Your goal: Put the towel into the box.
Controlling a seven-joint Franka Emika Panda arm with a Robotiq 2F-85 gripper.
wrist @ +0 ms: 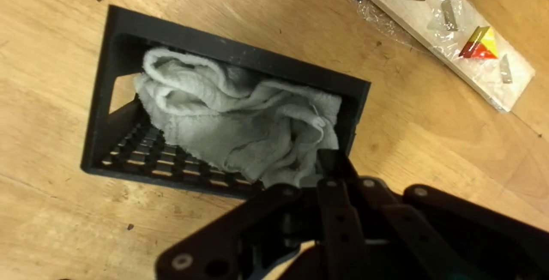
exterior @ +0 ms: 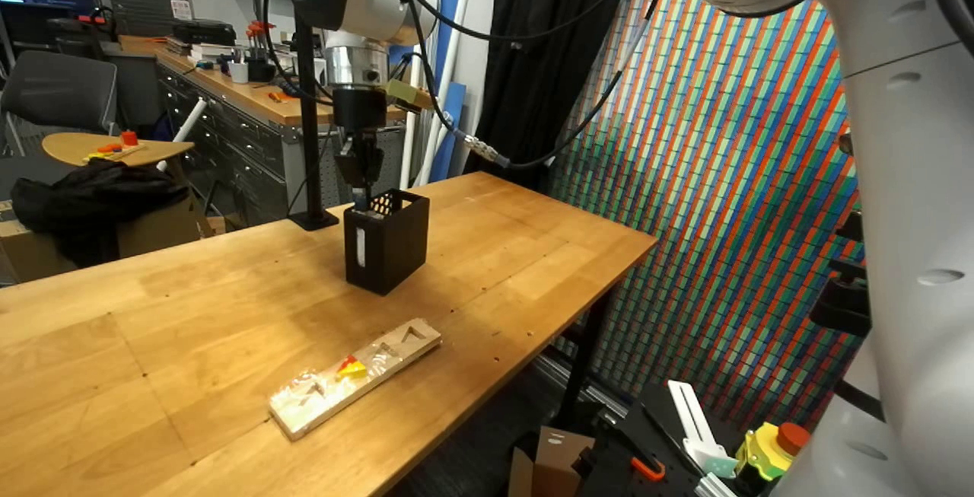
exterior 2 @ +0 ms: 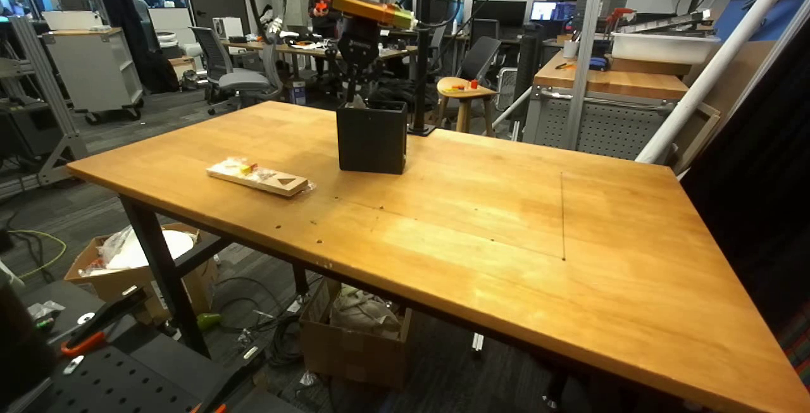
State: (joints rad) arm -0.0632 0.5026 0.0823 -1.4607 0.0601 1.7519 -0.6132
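Note:
The towel is a crumpled whitish cloth [wrist: 223,134] that lies bunched inside the black box [wrist: 240,55]. In an exterior view a bit of towel [exterior 2: 359,102] shows at the box's rim beside the fingertips. The box [exterior: 403,242] stands upright on the table, open at the top, and also shows in an exterior view [exterior 2: 371,141]. My gripper [wrist: 334,162] points down at one end of the opening, its fingers close together. It looks shut on a fold of the towel, though the pinch itself is hidden. The fingers [exterior: 361,192] reach down to the box's mouth.
A wooden puzzle board [exterior: 358,375] in clear wrap, with a red and yellow piece, lies on the table near the box. A black post [exterior: 308,124] stands behind the box. The wooden table's [exterior 2: 481,261] front edge lies beyond the board.

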